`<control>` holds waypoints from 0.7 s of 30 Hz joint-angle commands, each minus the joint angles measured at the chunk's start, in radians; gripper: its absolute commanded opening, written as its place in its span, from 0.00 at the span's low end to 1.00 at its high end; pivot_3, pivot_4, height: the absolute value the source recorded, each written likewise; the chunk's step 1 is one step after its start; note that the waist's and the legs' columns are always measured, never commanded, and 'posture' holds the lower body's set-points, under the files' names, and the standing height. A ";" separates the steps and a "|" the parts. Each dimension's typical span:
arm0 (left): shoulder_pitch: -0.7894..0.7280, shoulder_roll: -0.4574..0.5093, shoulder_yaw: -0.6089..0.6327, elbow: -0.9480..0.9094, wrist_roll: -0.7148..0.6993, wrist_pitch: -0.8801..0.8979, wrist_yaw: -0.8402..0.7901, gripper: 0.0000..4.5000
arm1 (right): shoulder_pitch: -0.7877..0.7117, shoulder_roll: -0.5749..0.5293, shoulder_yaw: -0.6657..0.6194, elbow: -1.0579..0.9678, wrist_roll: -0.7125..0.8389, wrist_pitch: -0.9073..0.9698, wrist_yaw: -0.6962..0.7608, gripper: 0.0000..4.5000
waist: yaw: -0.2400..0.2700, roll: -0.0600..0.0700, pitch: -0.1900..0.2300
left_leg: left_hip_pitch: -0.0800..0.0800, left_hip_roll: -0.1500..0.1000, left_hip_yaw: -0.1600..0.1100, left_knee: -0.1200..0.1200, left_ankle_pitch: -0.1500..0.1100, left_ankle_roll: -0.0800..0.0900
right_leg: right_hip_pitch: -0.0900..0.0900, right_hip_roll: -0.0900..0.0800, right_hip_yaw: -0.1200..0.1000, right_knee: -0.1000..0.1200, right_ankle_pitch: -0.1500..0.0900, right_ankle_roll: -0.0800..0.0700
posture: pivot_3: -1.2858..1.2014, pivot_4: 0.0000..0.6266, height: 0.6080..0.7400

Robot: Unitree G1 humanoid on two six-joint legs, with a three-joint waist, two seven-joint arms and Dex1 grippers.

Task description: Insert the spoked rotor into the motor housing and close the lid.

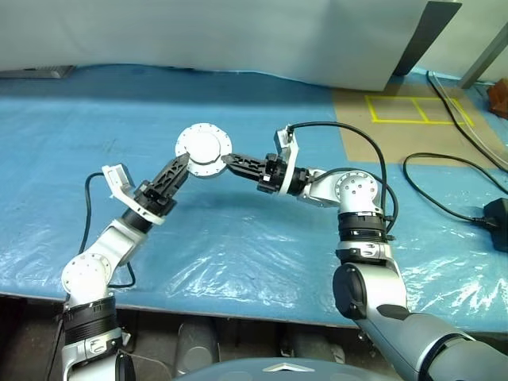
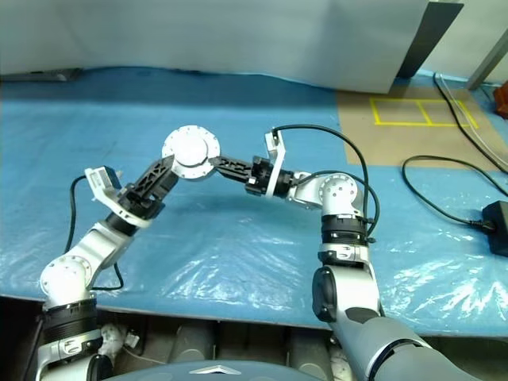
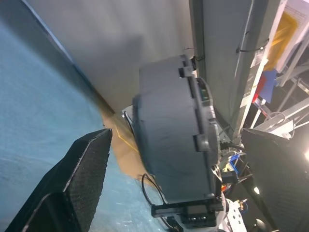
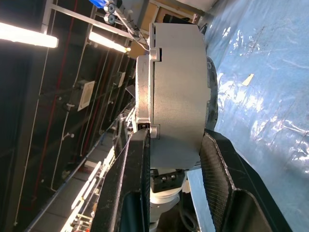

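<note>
While right gripper clamps lidded motor housing (airborne) | left gripper spread wide

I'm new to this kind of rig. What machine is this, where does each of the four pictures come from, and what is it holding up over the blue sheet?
This is a humanoid robot with two arms, each ending in a hand of two black fingers. The two wide pictures come from a stereo camera on its head, looking down over the arms. The other two come from cameras on its wrists, looking along each hand's fingers.

The arms reach over a table covered with a blue plastic sheet. Black cables lie at the far right, near a yellow taped marking.

The right hand grips the motor housing, a round grey metal cup with the lid on it, and holds it in the air. In the right wrist view its fingers clamp the two flat faces. The left hand is open beside the housing; its fingers stand apart from it.
</note>
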 commanded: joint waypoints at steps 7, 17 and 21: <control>-0.109 -0.074 -0.086 0.016 0.056 -0.047 -0.032 0.99 | -0.007 0.003 -0.012 -0.086 0.072 0.015 0.005 0.24 | 0.002 0.000 0.000 | 0.000 0.000 -0.001 0.003 0.000 0.000 | 0.002 0.000 0.000 0.001 0.001 0.001 | 0.52 0.24 1.00; -0.149 -0.089 -0.076 0.069 0.072 -0.061 0.019 0.99 | 0.005 0.003 -0.002 -0.097 0.064 0.019 -0.019 0.24 | 0.000 0.000 0.000 | 0.000 0.000 -0.001 0.005 0.000 0.000 | 0.002 0.000 0.001 0.003 0.001 0.002 | 0.52 0.24 1.00; -0.158 -0.110 -0.079 0.075 0.073 -0.071 0.019 0.95 | 0.004 0.003 0.006 -0.089 0.061 0.014 -0.027 0.24 | 0.000 0.000 0.000 | 0.000 -0.001 -0.001 0.005 0.000 0.000 | 0.002 0.000 0.001 0.003 0.001 0.002 | 0.52 0.24 1.00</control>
